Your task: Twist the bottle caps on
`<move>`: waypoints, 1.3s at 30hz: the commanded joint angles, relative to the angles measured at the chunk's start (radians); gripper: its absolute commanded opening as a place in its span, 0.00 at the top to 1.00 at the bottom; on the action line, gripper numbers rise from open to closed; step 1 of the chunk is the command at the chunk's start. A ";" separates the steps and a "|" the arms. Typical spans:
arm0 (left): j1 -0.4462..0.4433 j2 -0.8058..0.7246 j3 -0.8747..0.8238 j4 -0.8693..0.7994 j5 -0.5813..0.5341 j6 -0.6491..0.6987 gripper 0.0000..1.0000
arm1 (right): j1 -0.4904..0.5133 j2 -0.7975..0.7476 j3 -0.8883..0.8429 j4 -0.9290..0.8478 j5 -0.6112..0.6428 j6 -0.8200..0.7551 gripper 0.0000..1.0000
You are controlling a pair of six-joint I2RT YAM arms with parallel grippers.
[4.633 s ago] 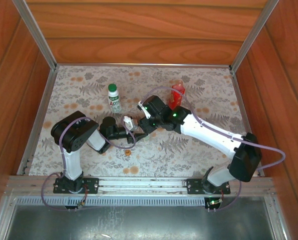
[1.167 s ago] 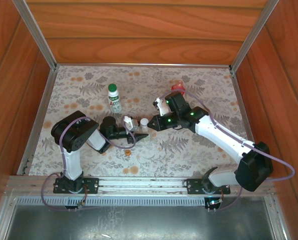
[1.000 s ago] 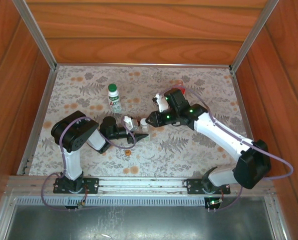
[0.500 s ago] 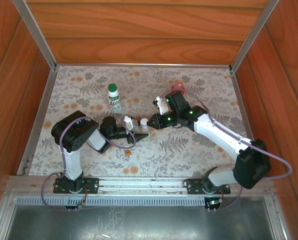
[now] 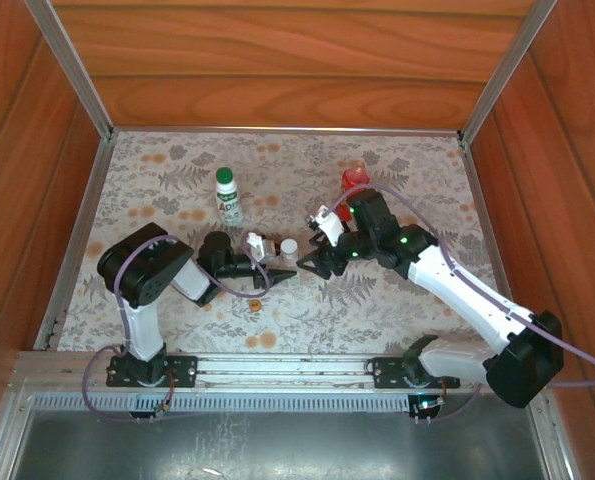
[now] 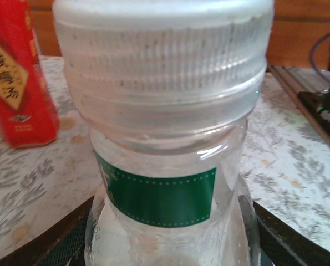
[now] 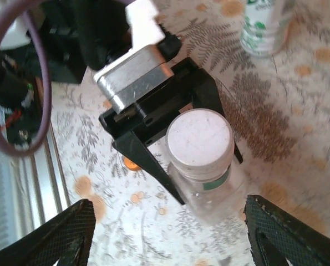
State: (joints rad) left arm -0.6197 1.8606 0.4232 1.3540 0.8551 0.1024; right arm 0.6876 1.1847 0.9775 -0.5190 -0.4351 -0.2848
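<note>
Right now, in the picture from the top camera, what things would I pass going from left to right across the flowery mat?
white bottle with the green cap → orange cap → tiny clear bottle → red bottle

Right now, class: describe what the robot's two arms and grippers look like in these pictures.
Both the left arm and right arm have bulky black joints joined by white links, with purple cables looping along them. Green lights glow near the right wrist. The left gripper has a silver block and tapering black fingers; the right gripper's fingers are black and pointed too.
</note>
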 commanded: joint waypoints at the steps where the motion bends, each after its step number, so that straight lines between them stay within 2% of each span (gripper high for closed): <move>1: 0.003 -0.069 0.005 -0.079 0.130 0.024 0.39 | 0.003 -0.006 0.051 -0.091 -0.079 -0.354 0.23; 6: 0.001 -0.122 -0.002 -0.138 0.185 0.039 0.39 | 0.004 0.078 0.160 -0.188 -0.169 -0.440 0.24; 13: 0.001 -0.156 -0.008 -0.176 0.206 0.056 0.40 | 0.004 0.207 0.292 -0.294 -0.255 -0.448 0.36; 16: 0.000 -0.164 -0.011 -0.183 0.202 0.058 0.39 | 0.005 0.251 0.324 -0.325 -0.278 -0.458 0.38; 29: 0.001 -0.169 0.000 -0.192 0.200 -0.003 0.39 | 0.010 0.319 0.323 -0.274 -0.299 -0.497 0.48; 39: 0.000 -0.178 0.000 -0.195 0.202 -0.005 0.40 | 0.010 0.352 0.336 -0.259 -0.278 -0.504 0.45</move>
State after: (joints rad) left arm -0.6201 1.7058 0.4198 1.1427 1.0252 0.1001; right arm 0.6888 1.5150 1.2888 -0.7643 -0.7040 -0.7700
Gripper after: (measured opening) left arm 0.609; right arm 0.550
